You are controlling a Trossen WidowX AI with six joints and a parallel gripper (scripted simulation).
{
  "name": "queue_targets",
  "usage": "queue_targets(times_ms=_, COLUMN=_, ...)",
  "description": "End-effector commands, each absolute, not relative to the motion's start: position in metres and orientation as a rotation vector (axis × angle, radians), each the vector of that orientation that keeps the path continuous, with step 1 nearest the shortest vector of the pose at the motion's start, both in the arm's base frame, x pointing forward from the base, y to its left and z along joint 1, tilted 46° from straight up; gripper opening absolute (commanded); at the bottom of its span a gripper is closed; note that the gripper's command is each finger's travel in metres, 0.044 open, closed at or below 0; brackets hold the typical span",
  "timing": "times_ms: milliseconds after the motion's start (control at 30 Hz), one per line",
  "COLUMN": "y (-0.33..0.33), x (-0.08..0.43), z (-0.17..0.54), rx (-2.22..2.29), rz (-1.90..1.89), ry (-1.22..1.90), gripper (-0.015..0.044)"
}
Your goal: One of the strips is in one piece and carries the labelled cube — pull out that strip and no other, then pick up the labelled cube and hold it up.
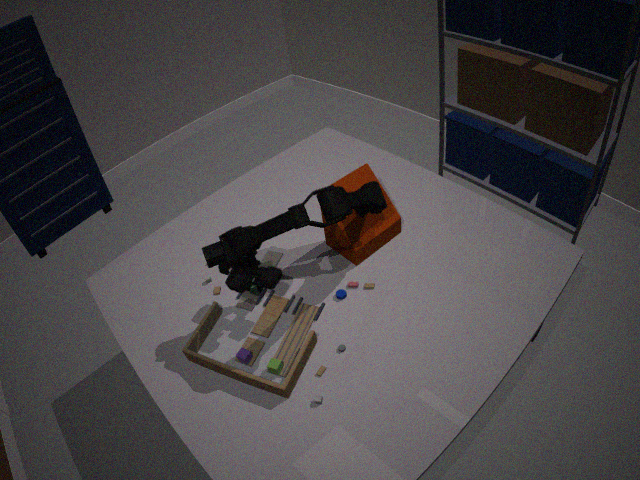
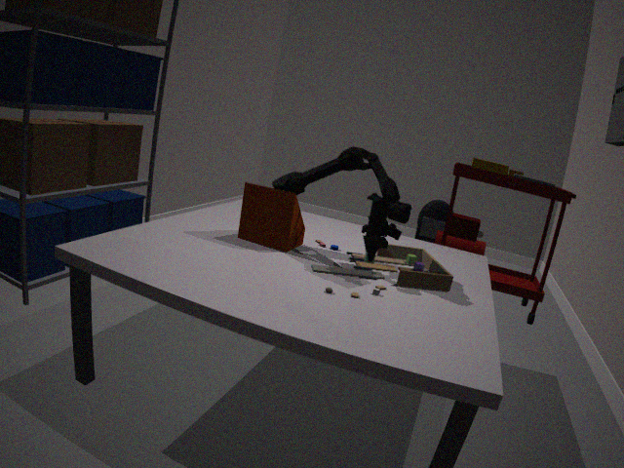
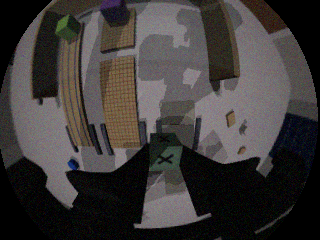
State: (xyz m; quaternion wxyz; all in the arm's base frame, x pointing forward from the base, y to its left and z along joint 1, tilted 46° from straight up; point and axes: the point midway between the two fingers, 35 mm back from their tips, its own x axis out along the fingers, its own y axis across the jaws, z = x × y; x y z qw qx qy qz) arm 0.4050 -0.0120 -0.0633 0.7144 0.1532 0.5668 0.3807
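The end effector is squeezed shut on the labelled cube, the green one marked with an X. It sits near the middle of the tabletop, just outside the wooden tray. It looks small, hard and light, so holding its flat sides should work.

gripper fingertips dark, cube mark blurred

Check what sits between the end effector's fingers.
A dark green cube marked with an X, clamped in the end effector, clearest in the wrist view.
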Motion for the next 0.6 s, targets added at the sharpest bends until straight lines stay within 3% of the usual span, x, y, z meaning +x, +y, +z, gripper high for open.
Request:
queue_targets(times_ms=0, y=-0.017, x=0.391, z=-0.057, rx=0.338, rz=0.842, ry=1.255, gripper=0.0)
queue_targets(times_ms=567, y=-0.014, x=0.344, z=-0.053, rx=0.34, rz=0.841, ry=1.258, gripper=0.0)
